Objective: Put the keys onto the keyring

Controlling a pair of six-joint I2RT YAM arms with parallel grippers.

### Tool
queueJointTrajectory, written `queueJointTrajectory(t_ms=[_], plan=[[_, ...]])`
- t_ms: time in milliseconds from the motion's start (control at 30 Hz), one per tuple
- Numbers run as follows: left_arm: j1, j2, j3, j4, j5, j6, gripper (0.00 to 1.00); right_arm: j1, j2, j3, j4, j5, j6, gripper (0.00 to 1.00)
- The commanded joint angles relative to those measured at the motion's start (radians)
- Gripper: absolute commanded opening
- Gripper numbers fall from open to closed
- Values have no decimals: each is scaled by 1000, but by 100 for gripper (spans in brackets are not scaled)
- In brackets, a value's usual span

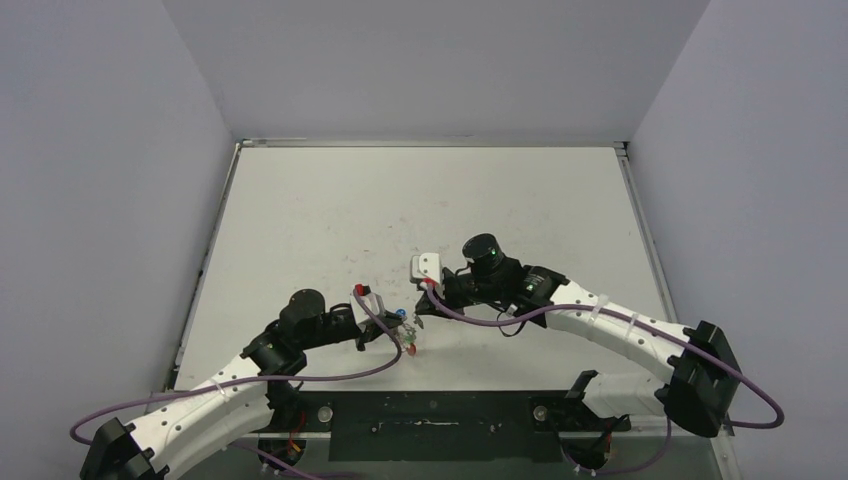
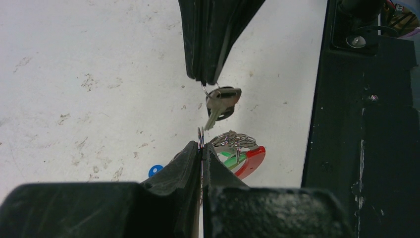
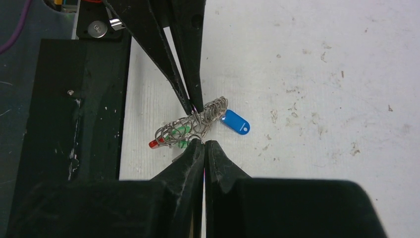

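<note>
From above, the left gripper and the right gripper meet tip to tip over the table. The small things between them are too small to count there. In the left wrist view the left jaws are pressed together on one turn of the keyring, whose coil lies just to the right of the tips. It has one red section, and one green head shows under it. The right jaws, opposite, are closed on one small loop, and from it hangs one dark-headed key, clear of the table. One blue head lies to the left of the left jaws. In the right wrist view there is one coil between the two pairs of tips, touching only the left gripper's. Two green bits show inside it, one red end is at its left and one blue head at its right.
</note>
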State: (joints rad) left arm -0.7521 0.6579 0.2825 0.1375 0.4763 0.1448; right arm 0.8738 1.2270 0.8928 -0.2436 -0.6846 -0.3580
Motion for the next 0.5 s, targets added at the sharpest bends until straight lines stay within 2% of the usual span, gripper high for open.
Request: queueJointTrajectory(t_ms=[0, 467], plan=[[-1, 1, 50, 74, 19, -17, 0, 48, 36, 38, 77, 32, -1, 0], [-1, 11, 44, 90, 21, -29, 0, 113, 77, 74, 66, 111, -42, 0]])
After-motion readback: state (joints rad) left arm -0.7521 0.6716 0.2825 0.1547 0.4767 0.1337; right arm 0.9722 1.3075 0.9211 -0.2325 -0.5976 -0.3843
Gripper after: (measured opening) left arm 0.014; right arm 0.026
